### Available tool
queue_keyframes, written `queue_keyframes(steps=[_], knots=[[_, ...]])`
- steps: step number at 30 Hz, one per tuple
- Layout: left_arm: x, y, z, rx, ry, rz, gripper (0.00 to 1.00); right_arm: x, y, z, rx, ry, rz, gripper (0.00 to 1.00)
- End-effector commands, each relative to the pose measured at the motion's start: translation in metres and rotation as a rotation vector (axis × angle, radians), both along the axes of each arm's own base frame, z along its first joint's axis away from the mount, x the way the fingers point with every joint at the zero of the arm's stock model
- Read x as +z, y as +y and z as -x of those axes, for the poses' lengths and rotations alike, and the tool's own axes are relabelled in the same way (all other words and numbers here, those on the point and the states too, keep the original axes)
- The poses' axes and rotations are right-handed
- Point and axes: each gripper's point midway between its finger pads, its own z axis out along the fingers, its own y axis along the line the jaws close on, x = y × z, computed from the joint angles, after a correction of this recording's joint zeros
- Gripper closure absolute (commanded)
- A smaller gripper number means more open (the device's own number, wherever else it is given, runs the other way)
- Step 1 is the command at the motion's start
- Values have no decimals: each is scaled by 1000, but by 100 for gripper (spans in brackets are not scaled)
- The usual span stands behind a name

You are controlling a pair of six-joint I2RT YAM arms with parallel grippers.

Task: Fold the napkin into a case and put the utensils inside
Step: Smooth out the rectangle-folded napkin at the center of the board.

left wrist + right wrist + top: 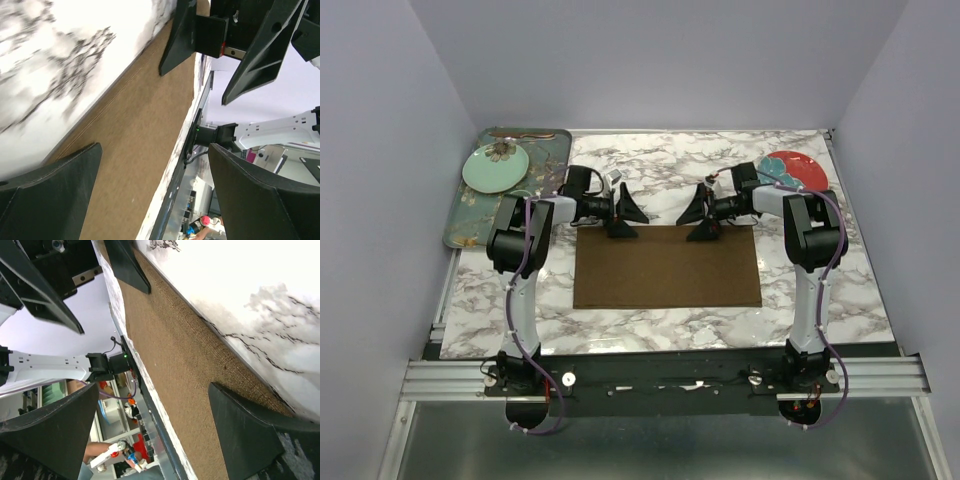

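The brown napkin (667,267) lies flat on the marble table as a wide rectangle. It fills the middle of the left wrist view (135,130) and the right wrist view (200,380). My left gripper (626,218) is open at the napkin's far edge, left of centre, with one finger down at the cloth and the other raised. My right gripper (699,219) is open and mirrors it at the far edge, right of centre. The two face each other across a small gap. Both hold nothing (154,150) (153,387). A gold utensil is in view at the back edge of the green tray.
A dark green floral tray (470,215) at the back left carries a mint-green plate (496,167). A red plate (798,168) sits at the back right. The metal rail (660,375) runs along the table's near edge.
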Motion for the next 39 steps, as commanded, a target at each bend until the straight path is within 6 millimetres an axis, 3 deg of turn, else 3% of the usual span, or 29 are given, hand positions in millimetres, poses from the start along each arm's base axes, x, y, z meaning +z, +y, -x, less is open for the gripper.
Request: queue_keyframes(steps=[1, 6, 9, 16, 19, 24, 27, 33, 39], knots=[[-21, 38, 14, 6, 20, -94, 1, -47, -24, 2, -48, 52, 157, 0], [-26, 74, 14, 8, 23, -111, 1, -52, -34, 3, -58, 66, 175, 0], [-27, 85, 17, -12, 44, -100, 1, -53, -36, 3, -57, 64, 182, 0], [-33, 92, 22, -59, 43, -111, 1, -50, -36, 2, -50, 56, 186, 0], [-27, 89, 20, -65, 8, -117, 1, -32, -29, -1, -20, 5, 140, 0], [-25, 80, 23, -88, -4, -123, 1, 32, 14, -5, 68, -148, 46, 0], [-30, 79, 25, -91, -4, -141, 1, 51, 39, -10, 71, -176, -3, 0], [-34, 81, 27, -88, -5, -165, 1, 56, 79, -23, 52, -130, -62, 0], [-37, 82, 26, -83, 0, -183, 1, 29, 107, -28, 27, -25, -81, 0]])
